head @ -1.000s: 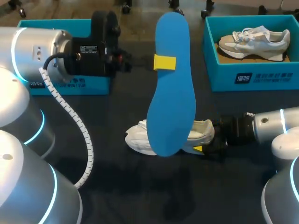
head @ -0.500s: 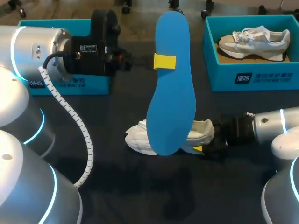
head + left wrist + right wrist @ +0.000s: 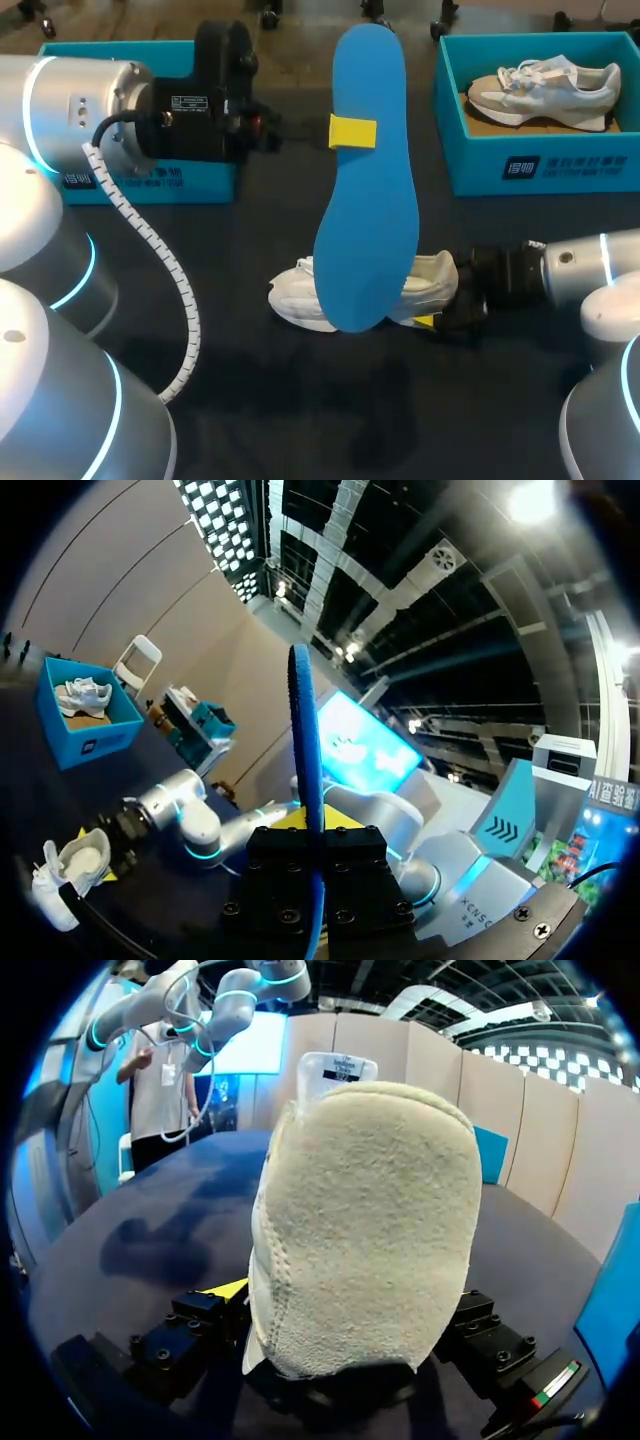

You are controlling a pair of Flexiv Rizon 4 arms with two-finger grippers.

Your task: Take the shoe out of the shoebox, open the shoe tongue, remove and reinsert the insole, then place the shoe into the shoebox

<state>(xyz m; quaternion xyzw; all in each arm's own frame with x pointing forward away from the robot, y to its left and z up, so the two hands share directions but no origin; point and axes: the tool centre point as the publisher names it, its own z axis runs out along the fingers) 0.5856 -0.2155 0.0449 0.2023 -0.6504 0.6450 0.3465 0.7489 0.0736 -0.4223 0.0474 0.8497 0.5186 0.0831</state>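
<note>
No change vs 1 s ago: L fingers [image 3: 352,132] grip insole [image 3: 368,200] upright above shoe [image 3: 298,298]; R fingers [image 3: 425,320] clamp shoe's heel on surface [image 3: 250,385]. Insole's out, reinsertion pending.

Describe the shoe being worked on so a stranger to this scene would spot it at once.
Start at the dark table, in front of the right teal shoebox. Near the middle lies a white shoe, heel in the right gripper, partly behind a raised blue insole. Unlike the grey-and-white sneaker, it sits outside any box.

Shoe [image 3: 295,298] midsection behind insole [image 3: 370,220]
</note>
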